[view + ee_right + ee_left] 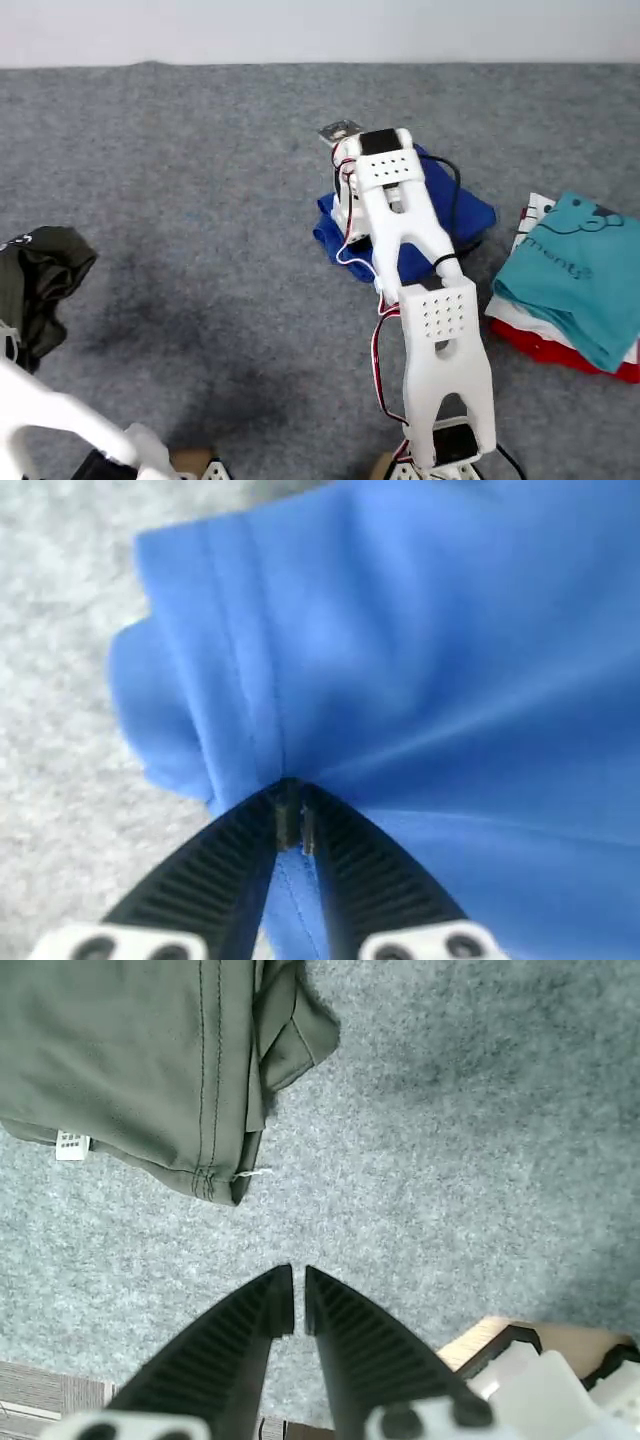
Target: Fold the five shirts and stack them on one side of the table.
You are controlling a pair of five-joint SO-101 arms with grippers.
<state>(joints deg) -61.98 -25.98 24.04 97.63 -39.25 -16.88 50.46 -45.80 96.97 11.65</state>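
A blue shirt [470,215] lies bunched on the grey table right of centre, and the right arm [400,215] stretches over it. In the right wrist view my right gripper [293,805] is shut on a fold of the blue shirt [420,660], pinching a seam. A dark olive shirt [40,275] lies crumpled at the table's left edge. My left gripper [299,1285] hovers over bare table just short of the olive shirt [130,1050], its fingers shut with nothing between them.
At the right edge sits a stack with a teal shirt [575,265] on top, a white one and a red shirt [545,348] beneath. The left arm [45,410] sits at the front left corner. Grey felt table [220,220] stretches between the shirts.
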